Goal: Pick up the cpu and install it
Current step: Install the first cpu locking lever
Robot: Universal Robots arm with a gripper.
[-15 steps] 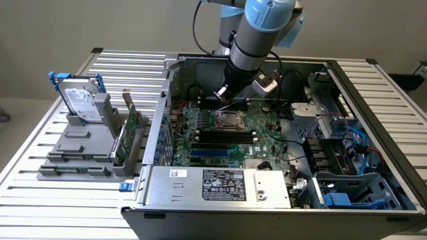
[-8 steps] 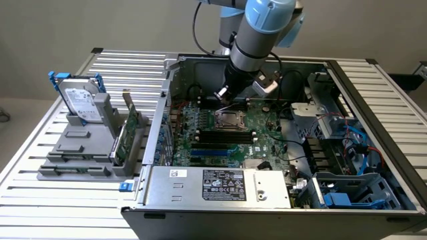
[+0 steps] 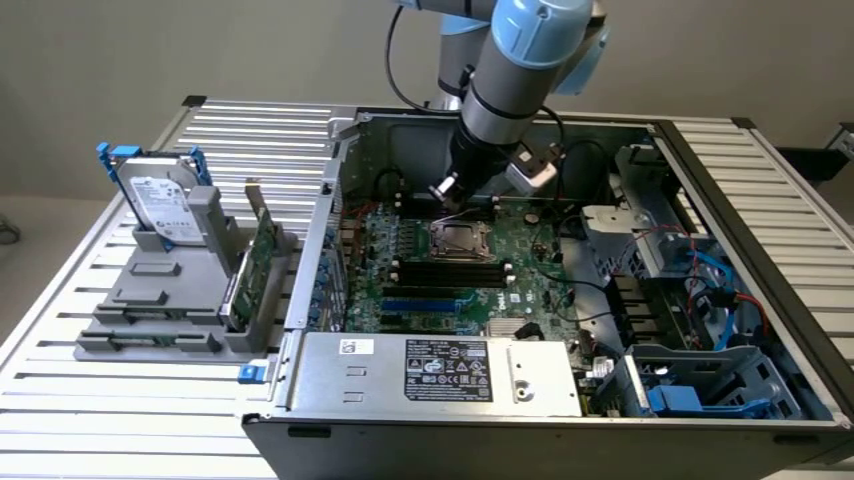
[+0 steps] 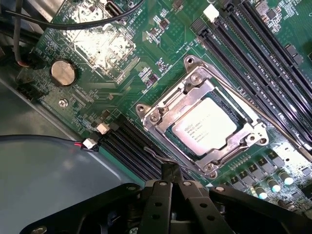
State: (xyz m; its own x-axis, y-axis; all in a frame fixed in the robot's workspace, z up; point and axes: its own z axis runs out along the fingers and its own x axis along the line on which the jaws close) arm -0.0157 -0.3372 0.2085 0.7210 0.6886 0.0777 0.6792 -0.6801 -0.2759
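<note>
The cpu (image 4: 204, 127) lies flat in the socket (image 4: 161, 113) on the motherboard (image 4: 161, 44), framed by the socket's metal bracket, silver top facing up. Black memory slots (image 4: 253, 53) run alongside the socket. The gripper (image 4: 170, 168) hangs just above the board near the socket's edge, fingers pressed together and holding nothing. In the exterior view, the arm (image 3: 514, 70) reaches down into the open case (image 3: 747, 300) over the socket.
</note>
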